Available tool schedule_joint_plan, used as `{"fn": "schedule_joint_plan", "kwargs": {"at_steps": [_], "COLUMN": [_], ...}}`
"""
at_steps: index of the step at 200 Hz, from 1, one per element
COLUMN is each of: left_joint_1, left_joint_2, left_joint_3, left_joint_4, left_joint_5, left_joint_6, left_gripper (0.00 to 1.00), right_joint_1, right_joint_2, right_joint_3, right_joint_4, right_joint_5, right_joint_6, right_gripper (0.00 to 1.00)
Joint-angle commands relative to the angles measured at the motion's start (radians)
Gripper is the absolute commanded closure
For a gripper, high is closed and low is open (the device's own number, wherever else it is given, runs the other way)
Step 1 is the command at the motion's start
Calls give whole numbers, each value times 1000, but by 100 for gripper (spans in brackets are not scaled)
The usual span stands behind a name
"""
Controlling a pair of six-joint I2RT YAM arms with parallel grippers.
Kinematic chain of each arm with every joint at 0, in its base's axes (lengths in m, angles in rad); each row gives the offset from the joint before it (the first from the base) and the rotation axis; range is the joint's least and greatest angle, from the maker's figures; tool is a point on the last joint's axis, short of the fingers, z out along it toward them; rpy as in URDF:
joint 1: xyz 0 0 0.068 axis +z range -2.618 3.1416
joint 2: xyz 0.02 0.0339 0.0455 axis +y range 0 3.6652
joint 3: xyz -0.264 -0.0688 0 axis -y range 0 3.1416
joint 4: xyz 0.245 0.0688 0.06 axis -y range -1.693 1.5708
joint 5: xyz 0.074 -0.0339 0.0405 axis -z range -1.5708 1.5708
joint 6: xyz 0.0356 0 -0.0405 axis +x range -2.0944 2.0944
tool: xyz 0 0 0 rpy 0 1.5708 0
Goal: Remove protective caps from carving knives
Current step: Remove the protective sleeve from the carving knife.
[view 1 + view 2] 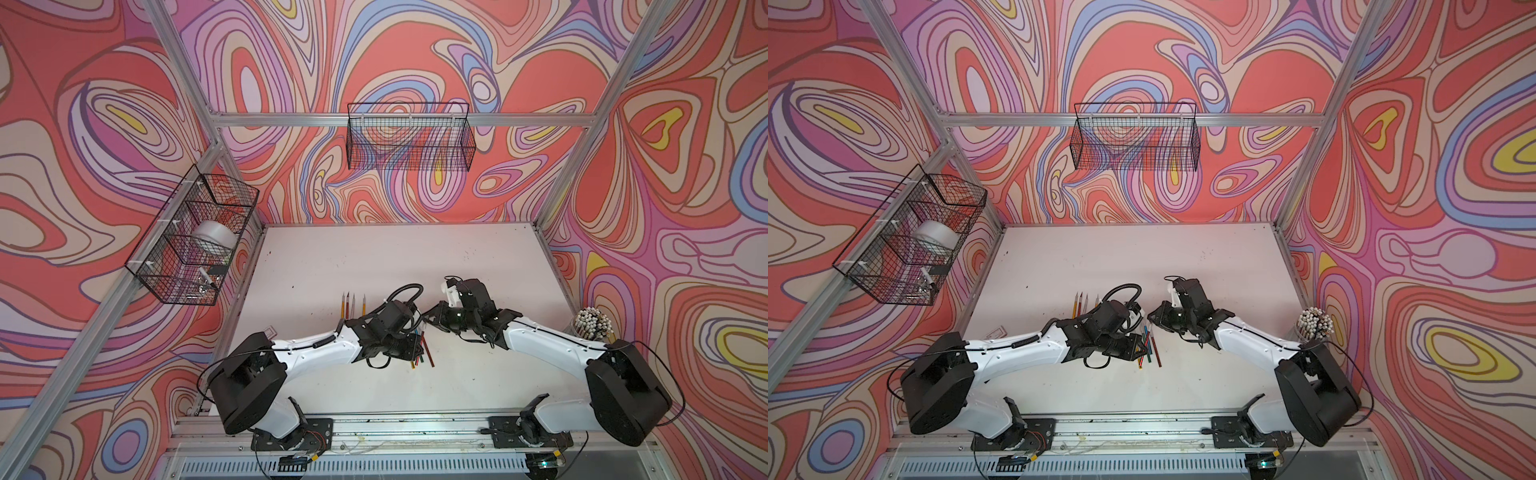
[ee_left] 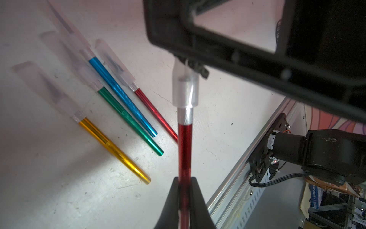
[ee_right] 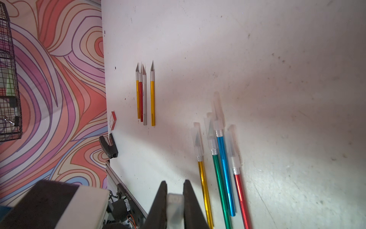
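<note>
On your white table, the left gripper is clamped tight on the handle of a red knife, held up off the surface. The right gripper pinches the cloudy cap seated over that knife's silver collar. Four capped knives (gold, green, blue, red) lie side by side on the table nearby. Four bare knives lie in a row farther back.
</note>
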Motion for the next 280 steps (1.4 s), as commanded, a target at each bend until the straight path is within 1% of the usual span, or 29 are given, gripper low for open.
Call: {"fn": "schedule_joint_plan", "kwargs": {"at_steps": [1, 44, 142, 196, 247, 280], "left_joint_1": [-1, -5, -19, -20, -20, -20], "left_joint_2": [2, -21, -30, -25, -12, -26], "left_joint_3": [-17, -41, -66, -67, -67, -66], "left_joint_4": [15, 4, 35, 49, 61, 50], "left_joint_5": [9, 0, 19, 36, 49, 22], "left_joint_6": [20, 46, 38, 33, 29, 25], "left_gripper": [94, 95, 96, 97, 97, 97], "right_joint_1": [6, 6, -2, -53, -121, -153], "right_joint_2": [-19, -25, -21, -17, -18, -7], "right_joint_3": [5, 21, 69, 83, 91, 129], "right_joint_4": [23, 7, -23, -18, -18, -109], "right_joint_5": [30, 88, 182, 194, 175, 185], "right_joint_6": [18, 32, 28, -3, -36, -114], "right_gripper": [88, 89, 90, 89, 90, 89]}}
